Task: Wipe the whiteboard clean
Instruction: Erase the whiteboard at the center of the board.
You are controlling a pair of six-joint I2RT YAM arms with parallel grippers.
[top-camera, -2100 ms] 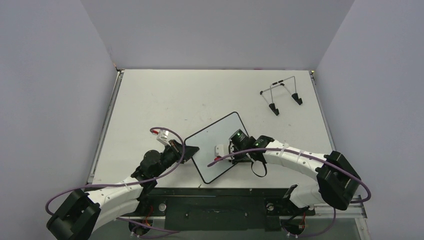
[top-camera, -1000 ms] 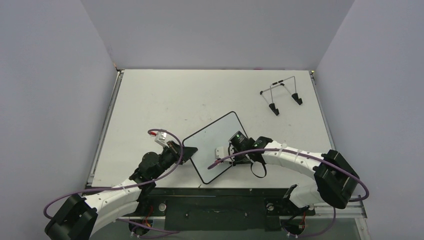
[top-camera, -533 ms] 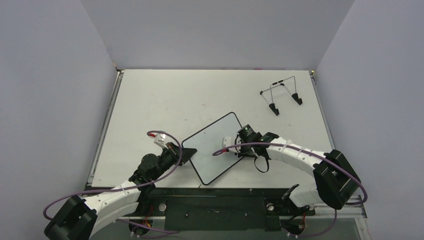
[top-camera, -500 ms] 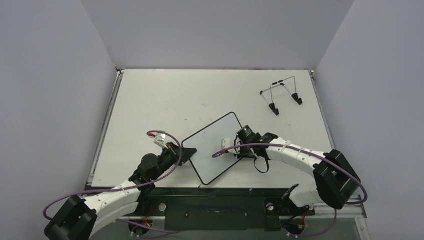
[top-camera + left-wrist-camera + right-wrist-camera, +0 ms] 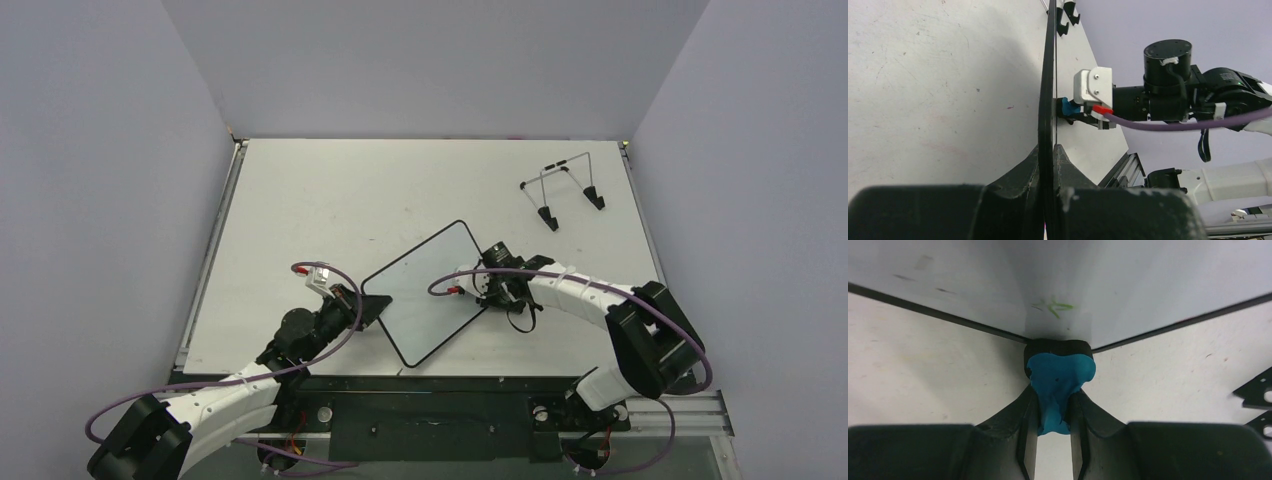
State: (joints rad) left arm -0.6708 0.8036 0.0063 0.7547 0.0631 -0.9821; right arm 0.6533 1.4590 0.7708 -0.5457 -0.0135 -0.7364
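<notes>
The whiteboard (image 5: 420, 295) lies tilted near the table's front middle, white with a thin black rim. My left gripper (image 5: 381, 306) is shut on its left edge; in the left wrist view the rim (image 5: 1048, 90) runs edge-on between my fingers, with the gripper (image 5: 1048, 149) clamped on it. My right gripper (image 5: 481, 291) is shut on the blue eraser (image 5: 1058, 377), whose black pad rests at the board's right corner (image 5: 998, 285). A small green mark (image 5: 1054, 306) shows just beyond the eraser. The eraser (image 5: 1067, 106) also shows in the left wrist view.
The thin wire stand (image 5: 563, 190) with black feet stands at the far right of the table; its feet (image 5: 1257, 392) show at the right edge of the right wrist view. Grey walls close in the table on three sides.
My right gripper has moved the eraser a little at the board's right corner. The board has shifted slightly. My left gripper keeps its hold on the edge.
</notes>
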